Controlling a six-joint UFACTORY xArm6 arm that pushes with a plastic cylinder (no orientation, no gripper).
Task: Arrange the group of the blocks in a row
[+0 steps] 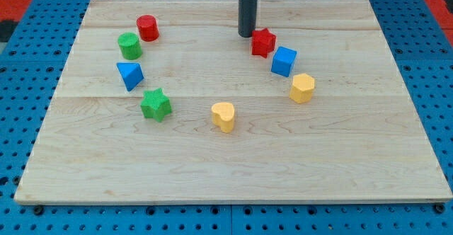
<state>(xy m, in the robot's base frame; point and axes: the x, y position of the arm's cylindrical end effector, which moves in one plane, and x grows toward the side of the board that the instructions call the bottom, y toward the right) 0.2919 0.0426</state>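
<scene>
My tip stands near the top middle of the wooden board, just left of the red star block; contact cannot be told. Down and right of that lie the blue cube and the yellow hexagonal block. A yellow heart block sits near the middle. On the left lie a red cylinder, a green cylinder, a blue triangular block and a green star block. The blocks form a rough ring.
The board lies on a blue pegboard table. A red strip shows at the view's top left corner and another at the top right.
</scene>
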